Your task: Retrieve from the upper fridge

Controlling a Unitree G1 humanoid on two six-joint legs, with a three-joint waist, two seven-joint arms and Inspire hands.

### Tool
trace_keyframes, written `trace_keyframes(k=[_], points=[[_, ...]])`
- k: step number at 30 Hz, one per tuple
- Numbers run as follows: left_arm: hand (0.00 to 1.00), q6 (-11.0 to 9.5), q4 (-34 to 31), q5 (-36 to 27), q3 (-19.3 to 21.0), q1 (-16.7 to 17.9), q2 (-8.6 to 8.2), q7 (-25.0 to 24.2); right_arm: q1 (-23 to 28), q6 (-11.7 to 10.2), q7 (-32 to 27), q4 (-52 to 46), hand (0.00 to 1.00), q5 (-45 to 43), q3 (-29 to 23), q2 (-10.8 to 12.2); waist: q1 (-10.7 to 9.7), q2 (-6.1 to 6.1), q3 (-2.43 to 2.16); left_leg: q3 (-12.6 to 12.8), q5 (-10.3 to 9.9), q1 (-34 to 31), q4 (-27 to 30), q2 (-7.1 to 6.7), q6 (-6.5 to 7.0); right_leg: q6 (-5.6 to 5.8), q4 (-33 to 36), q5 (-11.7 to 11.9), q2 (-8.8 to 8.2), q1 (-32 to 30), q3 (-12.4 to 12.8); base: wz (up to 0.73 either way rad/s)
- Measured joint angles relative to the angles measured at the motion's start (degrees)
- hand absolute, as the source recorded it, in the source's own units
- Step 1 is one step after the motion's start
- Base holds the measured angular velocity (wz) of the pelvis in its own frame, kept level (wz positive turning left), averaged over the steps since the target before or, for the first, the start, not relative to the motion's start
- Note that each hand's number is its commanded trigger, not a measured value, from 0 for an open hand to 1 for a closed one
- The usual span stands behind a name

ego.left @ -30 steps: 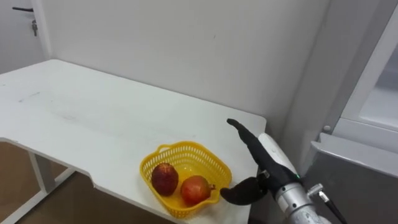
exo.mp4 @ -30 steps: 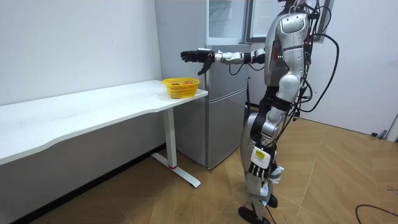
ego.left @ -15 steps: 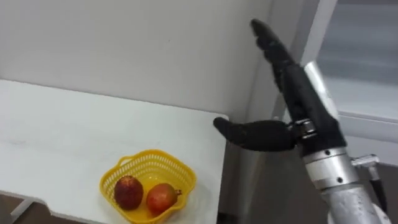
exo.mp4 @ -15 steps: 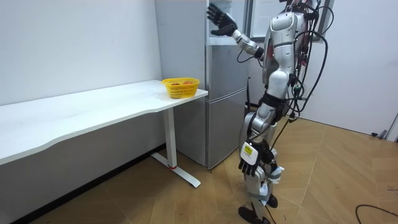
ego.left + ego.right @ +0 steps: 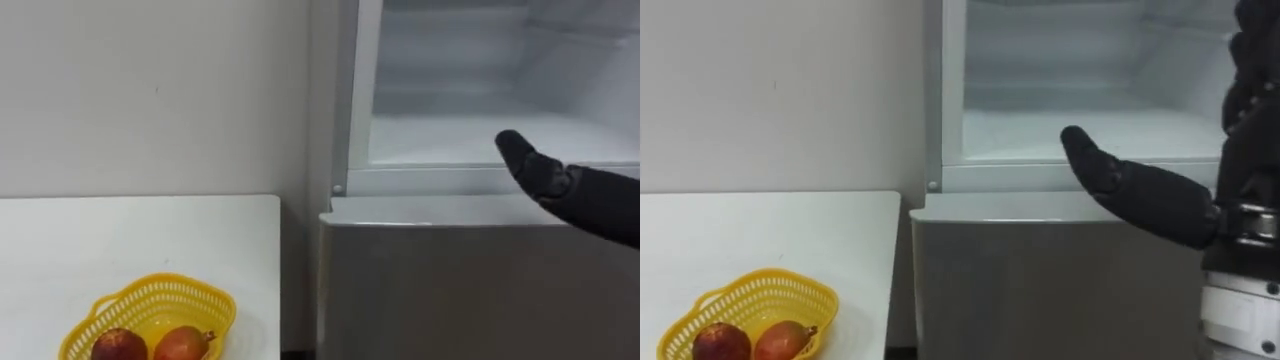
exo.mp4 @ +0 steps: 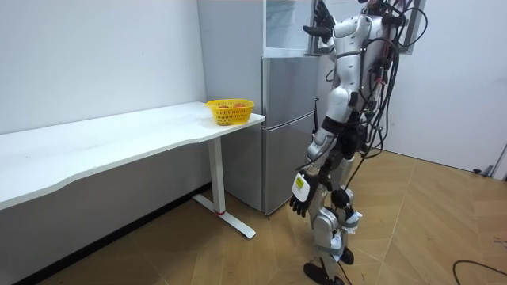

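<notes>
— What's biggest in front of the robot?
— The grey fridge (image 5: 450, 290), which it stands facing. The upper compartment (image 5: 450, 140) is open and lies just beyond the right robot hand (image 5: 1170, 205), level with it; its white shelf shows behind the thumb (image 5: 1090, 160).
— And that robot hand, is it holding anything?
— No. It is spread wide, thumb pointing left across the compartment's lower edge and fingers (image 5: 1252, 70) reaching upward, with nothing in it.
— What's beside the fridge?
— A white table (image 5: 130, 235), lower than the robot hand and well off to its left.
— The other arm?
— The left robot hand (image 6: 299, 203) hangs low at the robot's side; I cannot tell how it is set.
— Anything on the table?
— A yellow basket (image 5: 200, 305) near the fridge-side end, down and left of the raised robot hand, with two red fruits (image 5: 118, 346) side by side in it.
</notes>
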Motion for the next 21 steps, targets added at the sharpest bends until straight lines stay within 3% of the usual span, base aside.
trace_keyframes(k=[3,8,14,21], points=[[0.0,0.11,0.02,-0.01,0.05,0.15,0.0,0.12,2.27,0.54,1.85,2.71,0.0,6.47,-1.02,0.0,-1.11,0.13,0.04,0.05,0.0,-0.77,0.03,0.03,0.0,-0.01,0.16,0.09,0.13,-0.81,0.08,0.0],[0.0,0.12,0.09,-0.09,0.09,0.68,0.0,0.54,4.32,1.18,4.15,11.21,0.0,16.03,-1.96,0.01,-1.19,0.9,0.08,1.38,0.0,-0.76,0.13,0.16,0.0,-0.06,0.43,0.21,0.04,-1.5,1.62,-0.13],[0.0,0.14,0.1,0.0,1.37,0.82,-0.26,1.67,9.97,4.79,8.09,19.52,0.0,26.6,-2.01,0.03,-1.16,1.41,0.09,1.47,0.02,-0.79,0.06,0.18,-0.01,-0.06,0.22,0.2,0.07,-1.43,1.59,-0.02],[0.0,1.13,-1.17,-0.06,2.68,1.84,-0.48,2.48,13.0,4.84,9.34,22.53,0.0,34.46,-2.62,0.22,-0.96,1.45,0.01,1.6,0.02,0.08,-0.02,0.17,-0.01,-0.02,-0.8,0.17,0.13,-0.49,2.29,-0.02]])
